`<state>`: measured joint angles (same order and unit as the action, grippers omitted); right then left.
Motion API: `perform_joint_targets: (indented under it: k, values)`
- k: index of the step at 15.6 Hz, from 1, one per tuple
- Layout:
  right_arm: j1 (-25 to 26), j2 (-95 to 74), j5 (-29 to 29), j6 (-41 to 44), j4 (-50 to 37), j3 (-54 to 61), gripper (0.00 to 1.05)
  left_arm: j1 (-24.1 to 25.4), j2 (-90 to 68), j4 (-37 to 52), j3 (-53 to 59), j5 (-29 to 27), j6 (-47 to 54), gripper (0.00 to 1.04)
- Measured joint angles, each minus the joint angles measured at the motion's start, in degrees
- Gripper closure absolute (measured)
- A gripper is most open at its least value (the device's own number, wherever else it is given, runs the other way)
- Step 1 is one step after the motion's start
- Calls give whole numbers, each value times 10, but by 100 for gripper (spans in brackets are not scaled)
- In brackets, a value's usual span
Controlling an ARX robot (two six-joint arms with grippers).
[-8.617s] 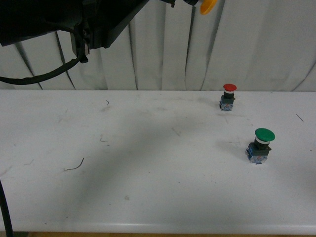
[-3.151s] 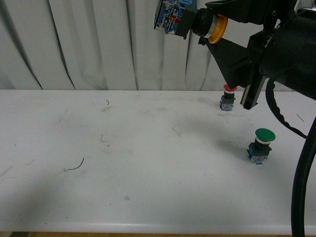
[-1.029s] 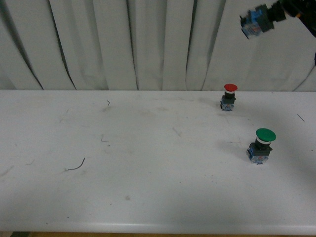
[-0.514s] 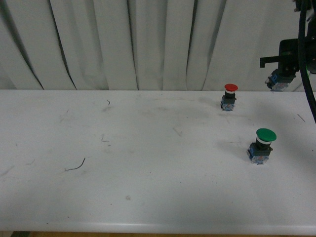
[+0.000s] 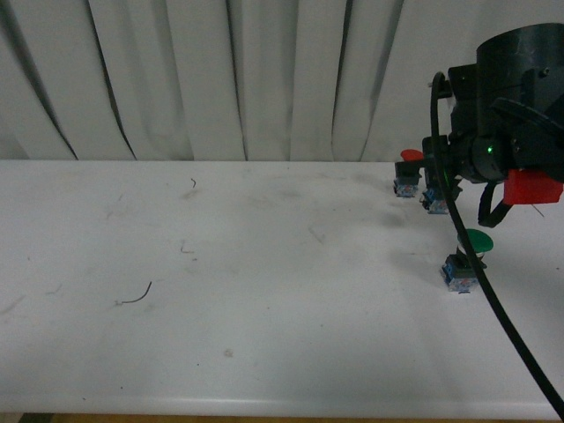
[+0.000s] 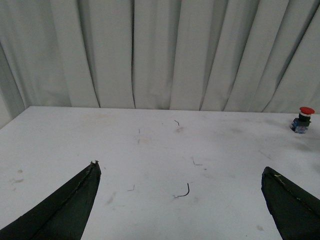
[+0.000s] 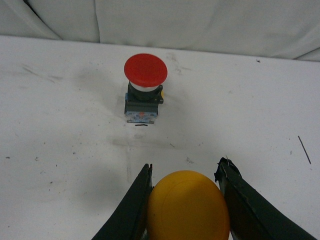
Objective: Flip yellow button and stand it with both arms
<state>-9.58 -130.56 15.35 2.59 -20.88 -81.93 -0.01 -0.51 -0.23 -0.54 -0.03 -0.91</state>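
The yellow button's round yellow-orange cap (image 7: 187, 207) sits between the fingers of my right gripper (image 7: 186, 165), which is shut on it. In the front view only its blue-grey block (image 5: 434, 203) shows, below the bulky black right arm (image 5: 507, 106), low over the white table (image 5: 220, 291) and close to the red-capped button (image 5: 405, 176). I cannot tell whether the block touches the table. My left gripper (image 6: 180, 167) is open and empty above the table, with its dark fingers (image 6: 65, 210) wide apart. The left arm is out of the front view.
The red-capped button (image 7: 145, 85) stands upright just beyond the right gripper; it also shows far off in the left wrist view (image 6: 302, 119). A green-capped button (image 5: 467, 260) stands nearer, crossed by the right arm's black cable (image 5: 493, 308). A wire scrap (image 6: 182, 191) lies on the table. White curtains hang behind.
My right arm has come down from high at the right with the yellow button, now low beside the red-capped button. The left arm left the front view earlier.
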Motion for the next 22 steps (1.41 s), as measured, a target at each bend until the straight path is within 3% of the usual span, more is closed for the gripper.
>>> perform_joint_targets:
  k: [6,22]
  values:
    - [-5,-54,51,0,25,-62,69,0,0,0,0,0,0,7]
    - [-14,-81,59,0,38,-67,69,0,0,0,0,0,0,7]
